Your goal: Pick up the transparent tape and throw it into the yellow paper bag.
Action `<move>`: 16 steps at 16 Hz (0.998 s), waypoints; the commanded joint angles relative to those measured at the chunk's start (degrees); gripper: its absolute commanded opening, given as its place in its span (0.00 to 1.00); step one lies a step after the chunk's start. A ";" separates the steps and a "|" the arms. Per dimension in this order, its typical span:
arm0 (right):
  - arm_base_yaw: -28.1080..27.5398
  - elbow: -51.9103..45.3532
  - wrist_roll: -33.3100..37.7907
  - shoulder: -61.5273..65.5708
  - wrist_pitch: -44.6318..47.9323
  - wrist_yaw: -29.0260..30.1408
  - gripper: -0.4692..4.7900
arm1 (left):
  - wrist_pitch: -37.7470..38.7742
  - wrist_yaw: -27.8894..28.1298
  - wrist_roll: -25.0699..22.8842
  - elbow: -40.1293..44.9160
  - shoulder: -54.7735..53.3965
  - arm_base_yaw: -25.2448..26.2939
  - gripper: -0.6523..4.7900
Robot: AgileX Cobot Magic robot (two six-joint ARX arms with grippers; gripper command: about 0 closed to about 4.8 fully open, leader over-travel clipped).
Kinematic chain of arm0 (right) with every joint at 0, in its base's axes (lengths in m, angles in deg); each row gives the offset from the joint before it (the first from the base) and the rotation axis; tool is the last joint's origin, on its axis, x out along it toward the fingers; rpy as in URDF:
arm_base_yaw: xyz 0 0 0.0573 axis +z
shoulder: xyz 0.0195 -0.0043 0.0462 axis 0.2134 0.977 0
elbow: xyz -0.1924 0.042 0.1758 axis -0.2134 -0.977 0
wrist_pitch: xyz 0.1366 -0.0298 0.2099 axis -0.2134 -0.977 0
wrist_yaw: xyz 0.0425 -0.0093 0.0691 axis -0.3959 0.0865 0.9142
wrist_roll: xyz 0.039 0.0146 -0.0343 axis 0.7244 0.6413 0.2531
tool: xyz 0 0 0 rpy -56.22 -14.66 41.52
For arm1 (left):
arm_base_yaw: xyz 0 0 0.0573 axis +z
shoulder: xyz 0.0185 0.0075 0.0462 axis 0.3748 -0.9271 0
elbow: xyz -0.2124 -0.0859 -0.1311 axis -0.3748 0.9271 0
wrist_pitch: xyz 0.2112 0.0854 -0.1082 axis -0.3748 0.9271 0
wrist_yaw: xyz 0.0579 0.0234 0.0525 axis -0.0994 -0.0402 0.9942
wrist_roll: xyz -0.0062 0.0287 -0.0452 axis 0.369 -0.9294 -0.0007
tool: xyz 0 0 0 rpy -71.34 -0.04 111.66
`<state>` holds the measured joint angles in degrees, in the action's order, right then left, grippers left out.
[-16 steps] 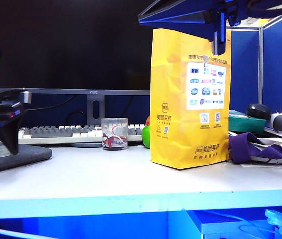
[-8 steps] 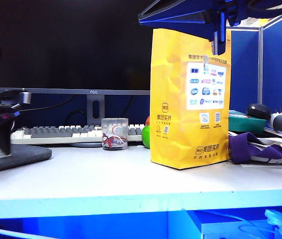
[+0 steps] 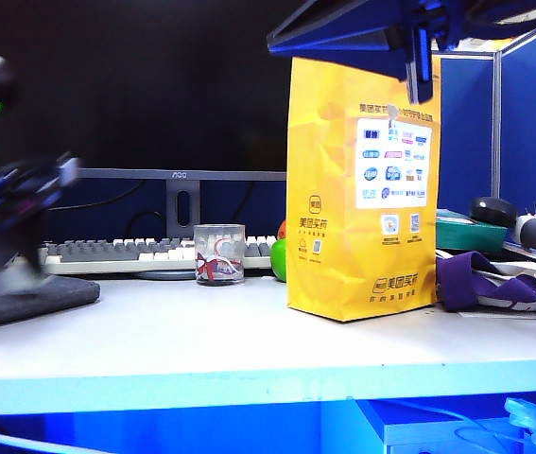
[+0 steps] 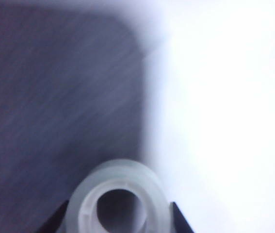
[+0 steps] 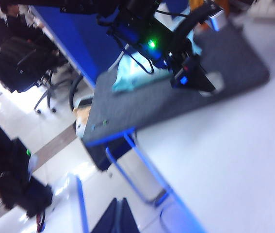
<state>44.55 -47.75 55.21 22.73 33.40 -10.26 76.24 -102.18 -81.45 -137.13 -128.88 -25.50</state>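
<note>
The left gripper (image 4: 118, 228) is pinching the transparent tape (image 4: 119, 199), its dark jaws pressing the whitish ring from either side, just over the grey mat (image 4: 55, 97) at the white table's (image 3: 249, 340) left end. In the exterior view that gripper (image 3: 17, 260) is blurring at the mat (image 3: 22, 293). A clear cup (image 3: 218, 253) is standing in front of the keyboard (image 3: 145, 252), holding red-and-white contents. The yellow paper bag (image 3: 357, 189) is standing upright well to the right; its inside is not showing. The right gripper (image 3: 417, 80) is hanging at the bag's top edge; I cannot tell how its jaws are standing.
</note>
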 commanded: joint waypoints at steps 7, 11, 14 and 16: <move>0.00 9.77 -11.43 -0.52 -9.75 -21.62 0.10 | 11.58 -2.12 -2.25 -24.20 9.35 -11.52 0.46; -0.02 18.56 -15.87 -1.77 -18.29 -33.35 0.10 | 11.02 -16.61 -2.34 -33.75 13.64 -12.37 0.46; 0.07 23.74 -16.90 -5.79 -22.60 -34.36 0.10 | 4.63 -31.41 -0.96 -34.67 13.92 -12.37 0.47; 0.07 23.82 -16.90 -9.75 -24.35 -35.08 0.10 | -0.42 -31.78 0.63 -34.64 12.92 -13.55 0.47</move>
<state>44.59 -24.15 38.57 14.51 9.93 -44.62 79.13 -133.10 -81.63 -171.64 -115.73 -38.55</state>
